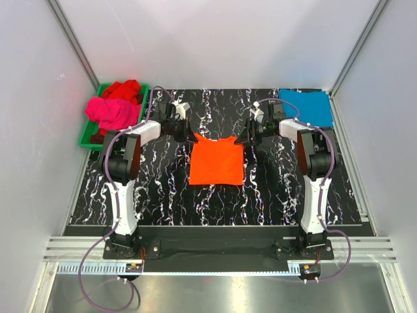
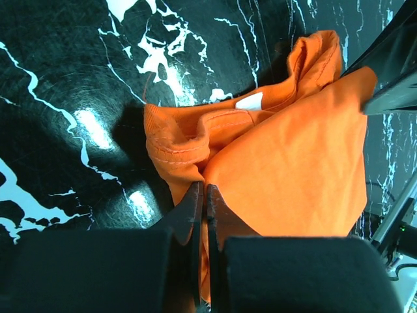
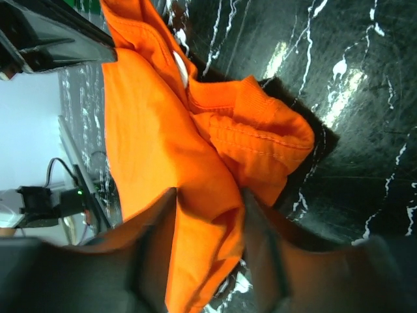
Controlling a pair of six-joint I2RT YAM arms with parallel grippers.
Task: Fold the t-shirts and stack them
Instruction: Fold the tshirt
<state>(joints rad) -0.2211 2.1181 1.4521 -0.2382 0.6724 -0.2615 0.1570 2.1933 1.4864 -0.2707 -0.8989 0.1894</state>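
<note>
The bright orange t-shirt [image 1: 217, 162] lies partly folded in the middle of the table, collar toward the back. My left gripper [image 1: 189, 136] is at its back left corner, and in the left wrist view the left gripper [image 2: 202, 190] is shut on a pinch of orange t-shirt [image 2: 293, 163]. My right gripper [image 1: 245, 138] is at the back right corner. In the right wrist view the right gripper [image 3: 208, 195] stands open with a bunch of orange t-shirt [image 3: 156, 130] between its fingers. The teal-blue t-shirt [image 1: 307, 107] lies flat at the back right. The magenta-pink t-shirt [image 1: 112, 113] and red t-shirt [image 1: 124, 89] are heaped together.
A green plastic tray [image 1: 86, 139] at the back left holds the pink and red shirts. The table [image 1: 163, 189] is black marble with white veins. White walls close in on the left, back and right.
</note>
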